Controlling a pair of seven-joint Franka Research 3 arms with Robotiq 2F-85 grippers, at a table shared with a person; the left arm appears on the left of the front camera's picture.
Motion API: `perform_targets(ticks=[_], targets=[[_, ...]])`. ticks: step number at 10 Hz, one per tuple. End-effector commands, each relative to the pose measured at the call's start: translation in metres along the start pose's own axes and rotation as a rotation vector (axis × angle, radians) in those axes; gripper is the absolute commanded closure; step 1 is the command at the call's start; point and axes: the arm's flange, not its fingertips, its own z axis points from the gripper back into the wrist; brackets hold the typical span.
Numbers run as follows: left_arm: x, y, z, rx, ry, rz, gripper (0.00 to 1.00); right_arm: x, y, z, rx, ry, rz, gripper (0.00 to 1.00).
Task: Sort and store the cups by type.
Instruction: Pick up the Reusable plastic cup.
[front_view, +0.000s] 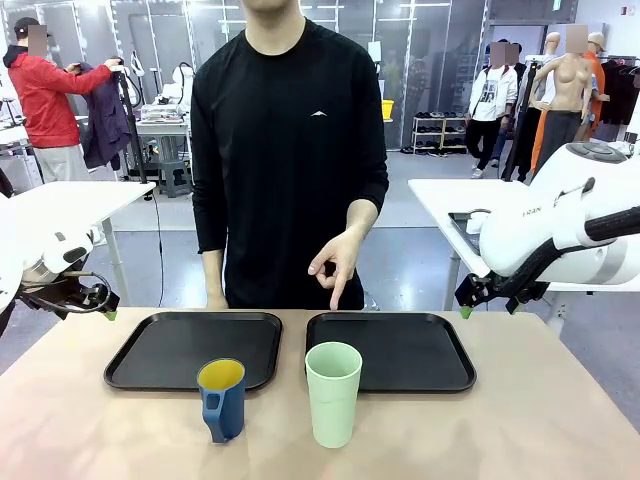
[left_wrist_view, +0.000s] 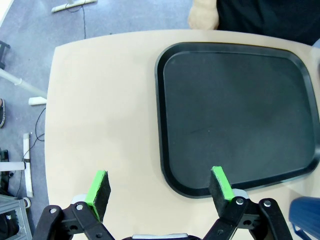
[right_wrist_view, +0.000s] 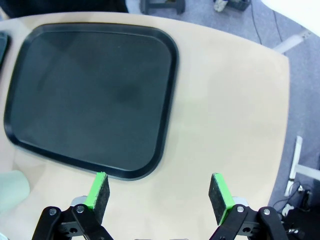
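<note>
1. Green pads on my left gripper (left_wrist_view: 160, 187) stand wide apart with nothing between them, above the bench (left_wrist_view: 100, 100) at the outer near corner of the left tray (left_wrist_view: 165, 125). My right gripper (right_wrist_view: 160, 186) is just as wide and empty, mirrored at the right tray (right_wrist_view: 170, 75).
2. Inward from my left gripper, the dark blue mug (front_view: 222, 400) stands upright just in front of the left tray's near rim, its handle turned toward my side.
3. Inward from my right gripper, the mint-green tumbler (front_view: 333, 393) stands upright off the right tray's near inner corner, long axis vertical.
4. Each cup lies nearer its own arm. They are close together but apart, so I judge a side approach from outside is freest.
5. Both trays are bare. The person's hand (front_view: 335, 265) points down over the right tray's far rim.
</note>
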Motion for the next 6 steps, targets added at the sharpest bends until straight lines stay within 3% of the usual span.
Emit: perform_targets(ticks=[1,3,6], targets=[[0.0,0.0014,0.0003,0.005,0.0,-0.006,0.0,-0.0008,0.001,0.0078,0.064,0.022,0.201,0.0],[0.0,0.0014,0.0003,0.005,0.0,-0.006,0.0,-0.0011,0.0048,0.0118,0.08,0.1,0.466,0.0],[0.0,0.0014,0.0003,0.005,0.0,-0.006,0.0,0.0028,0.0098,0.0096,-0.064,0.171,0.801,0.0]])
